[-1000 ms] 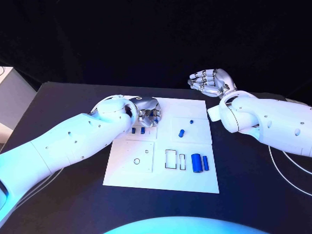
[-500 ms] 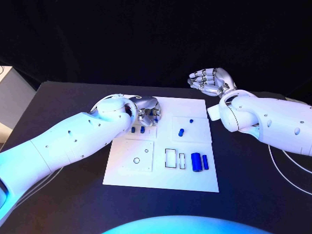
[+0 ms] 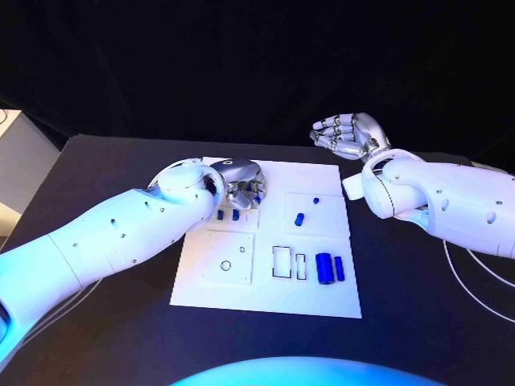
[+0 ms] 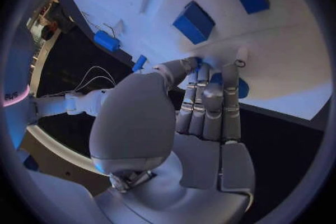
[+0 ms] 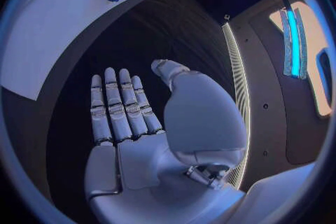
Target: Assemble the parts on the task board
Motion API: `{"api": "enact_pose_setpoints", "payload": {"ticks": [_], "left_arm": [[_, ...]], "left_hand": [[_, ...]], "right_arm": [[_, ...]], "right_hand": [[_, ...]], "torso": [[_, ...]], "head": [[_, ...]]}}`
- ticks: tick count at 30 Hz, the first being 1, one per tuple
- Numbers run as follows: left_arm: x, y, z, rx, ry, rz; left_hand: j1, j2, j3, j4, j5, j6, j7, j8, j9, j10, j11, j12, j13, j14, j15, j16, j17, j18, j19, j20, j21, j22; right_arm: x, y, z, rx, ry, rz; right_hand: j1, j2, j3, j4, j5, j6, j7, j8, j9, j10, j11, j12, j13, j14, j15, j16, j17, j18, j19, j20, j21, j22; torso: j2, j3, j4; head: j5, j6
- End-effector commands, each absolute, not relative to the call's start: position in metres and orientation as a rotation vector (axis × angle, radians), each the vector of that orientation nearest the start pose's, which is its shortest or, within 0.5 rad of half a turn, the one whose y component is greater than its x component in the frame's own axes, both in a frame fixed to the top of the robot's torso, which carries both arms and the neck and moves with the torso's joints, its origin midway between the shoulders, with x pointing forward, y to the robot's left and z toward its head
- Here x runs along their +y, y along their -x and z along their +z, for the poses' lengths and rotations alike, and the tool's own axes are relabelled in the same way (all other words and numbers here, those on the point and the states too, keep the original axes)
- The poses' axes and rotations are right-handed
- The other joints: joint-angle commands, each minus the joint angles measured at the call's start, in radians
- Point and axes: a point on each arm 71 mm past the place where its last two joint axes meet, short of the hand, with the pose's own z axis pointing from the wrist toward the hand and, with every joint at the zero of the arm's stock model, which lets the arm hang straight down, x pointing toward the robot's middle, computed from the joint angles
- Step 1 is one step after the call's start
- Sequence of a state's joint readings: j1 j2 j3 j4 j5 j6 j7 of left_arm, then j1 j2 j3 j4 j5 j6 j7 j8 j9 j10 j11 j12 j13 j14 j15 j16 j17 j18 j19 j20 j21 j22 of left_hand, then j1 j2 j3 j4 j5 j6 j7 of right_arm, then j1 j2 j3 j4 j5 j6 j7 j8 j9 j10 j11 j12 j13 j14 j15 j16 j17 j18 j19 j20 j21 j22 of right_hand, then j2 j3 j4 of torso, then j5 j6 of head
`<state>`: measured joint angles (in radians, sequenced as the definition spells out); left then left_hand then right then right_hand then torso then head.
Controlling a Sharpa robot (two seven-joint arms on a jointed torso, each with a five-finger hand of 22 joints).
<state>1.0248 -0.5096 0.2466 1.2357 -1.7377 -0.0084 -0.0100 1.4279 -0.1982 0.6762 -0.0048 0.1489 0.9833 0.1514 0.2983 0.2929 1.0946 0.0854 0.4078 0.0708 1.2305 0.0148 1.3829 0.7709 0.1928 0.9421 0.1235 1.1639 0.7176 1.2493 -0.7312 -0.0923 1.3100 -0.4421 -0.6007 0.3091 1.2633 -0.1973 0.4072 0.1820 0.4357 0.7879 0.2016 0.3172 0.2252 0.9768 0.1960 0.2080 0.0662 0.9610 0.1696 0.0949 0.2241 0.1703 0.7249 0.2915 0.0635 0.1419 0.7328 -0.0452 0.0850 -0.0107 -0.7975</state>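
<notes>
Reaching over the far left part of the task board (image 3: 269, 297), the left hand (image 3: 241, 182) has its fingers (image 4: 210, 101) pressed together and curled down onto the white surface; a blue round part (image 4: 241, 88) shows at their tips, though whether they pinch it I cannot tell; two small blue parts (image 3: 228, 215) lie on the board just beside that hand; two blue blocks (image 4: 195, 21) show past the fingertips in the left wrist view; a short blue part (image 3: 301, 219) and a tiny one (image 3: 315, 199) lie near the board's middle; two blue cylinders (image 3: 323, 268) lie side by side at the near right, next to outlined slots (image 3: 282, 262); the right hand (image 3: 348, 133) hangs beyond the board's far right corner over the black table (image 3: 118, 322), holding nothing, its fingers (image 5: 115, 106) straight and side by side, thumb set apart.
</notes>
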Motion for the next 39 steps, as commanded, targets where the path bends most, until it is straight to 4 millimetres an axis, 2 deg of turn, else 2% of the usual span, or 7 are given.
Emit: {"api": "enact_pose_setpoints", "payload": {"ticks": [1,10,13,26,36,39], "left_arm": [[0.110,-0.519,-0.210,1.726,-0.363,-0.729],[0.117,-0.515,-0.203,1.707,-0.332,-0.762],[0.120,-0.515,-0.197,1.692,-0.317,-0.773],[0.142,-0.516,-0.166,1.680,-0.237,-0.809],[0.163,-0.514,-0.176,1.768,-0.237,-0.751],[0.166,-0.514,-0.179,1.779,-0.239,-0.732]], "left_hand": [[0.002,0.009,0.004,-0.005,0.004,0.008,0.001,-0.006,0.002,0.013,-0.001,-0.012,0.003,0.010,0.001,0.006,0.006,-0.013,0.009,-0.001,0.008,0.008],[-0.004,0.010,0.007,-0.006,0.003,0.012,0.002,-0.010,0.003,0.022,0.000,-0.027,0.004,0.013,0.001,0.006,0.005,-0.014,0.012,-0.001,0.012,0.011],[-0.004,0.011,0.007,-0.006,0.003,0.013,0.002,-0.010,0.003,0.024,0.000,-0.029,0.005,0.014,0.001,0.006,0.007,-0.014,0.014,0.000,0.014,0.014],[-0.011,0.010,0.003,-0.006,0.001,0.021,0.002,-0.011,0.006,0.035,-0.001,-0.039,0.007,0.018,0.001,0.008,0.010,-0.015,0.016,0.000,0.015,0.017],[-0.015,0.009,-0.002,-0.007,0.001,0.027,0.000,-0.011,0.008,0.045,-0.003,-0.045,0.011,0.013,0.000,0.006,0.002,-0.013,0.007,-0.001,0.010,0.008],[-0.015,0.010,-0.003,-0.007,0.001,0.028,-0.001,-0.011,0.009,0.046,-0.003,-0.046,0.011,0.013,0.000,0.006,0.003,-0.013,0.007,-0.001,0.010,0.008]], "right_arm": [[-0.224,-0.531,-0.174,1.345,-0.695,1.088],[-0.224,-0.531,-0.174,1.344,-0.694,1.088],[-0.224,-0.531,-0.174,1.344,-0.694,1.089],[-0.225,-0.531,-0.175,1.344,-0.695,1.087],[-0.227,-0.531,-0.175,1.343,-0.696,1.083],[-0.227,-0.531,-0.175,1.343,-0.696,1.083]], "right_hand": [[0.005,0.003,0.003,-0.005,0.004,-0.009,0.058,0.005,-0.001,0.000,0.004,0.004,-0.002,-0.001,0.003,-0.004,-0.001,0.008,-0.008,-0.002,0.001,-0.001],[0.005,0.003,0.003,-0.005,0.004,-0.009,0.058,0.005,-0.001,0.000,0.004,0.004,-0.002,-0.001,0.003,-0.004,-0.001,0.008,-0.008,-0.002,0.001,-0.001],[0.005,0.003,0.003,-0.005,0.004,-0.009,0.058,0.005,-0.001,0.000,0.004,0.004,-0.002,-0.001,0.003,-0.004,-0.001,0.008,-0.008,-0.002,0.001,-0.001],[0.004,0.005,0.003,-0.004,0.005,-0.009,0.058,0.006,-0.002,0.001,0.004,0.005,-0.002,-0.001,0.003,-0.004,-0.003,0.008,-0.008,-0.002,0.002,-0.003],[0.004,0.005,0.003,-0.004,0.005,-0.009,0.058,0.006,-0.002,0.001,0.004,0.005,-0.002,-0.001,0.003,-0.004,-0.003,0.008,-0.008,-0.002,0.002,-0.003],[0.004,0.005,0.003,-0.004,0.005,-0.009,0.058,0.006,-0.002,0.001,0.004,0.005,-0.002,-0.001,0.003,-0.004,-0.003,0.008,-0.008,-0.002,0.002,-0.003]], "torso": [[0.000,-0.0004,0.0004],[-0.001,-0.0005,0.0016],[-0.002,-0.0014,0.0022],[-0.001,-0.0002,0.0016],[-0.002,-0.0010,0.0017],[-0.001,-0.0003,0.0012]], "head": [[-0.001,0.001],[0.001,0.005],[0.001,0.006],[0.005,0.009],[0.009,0.008],[0.010,0.008]]}}
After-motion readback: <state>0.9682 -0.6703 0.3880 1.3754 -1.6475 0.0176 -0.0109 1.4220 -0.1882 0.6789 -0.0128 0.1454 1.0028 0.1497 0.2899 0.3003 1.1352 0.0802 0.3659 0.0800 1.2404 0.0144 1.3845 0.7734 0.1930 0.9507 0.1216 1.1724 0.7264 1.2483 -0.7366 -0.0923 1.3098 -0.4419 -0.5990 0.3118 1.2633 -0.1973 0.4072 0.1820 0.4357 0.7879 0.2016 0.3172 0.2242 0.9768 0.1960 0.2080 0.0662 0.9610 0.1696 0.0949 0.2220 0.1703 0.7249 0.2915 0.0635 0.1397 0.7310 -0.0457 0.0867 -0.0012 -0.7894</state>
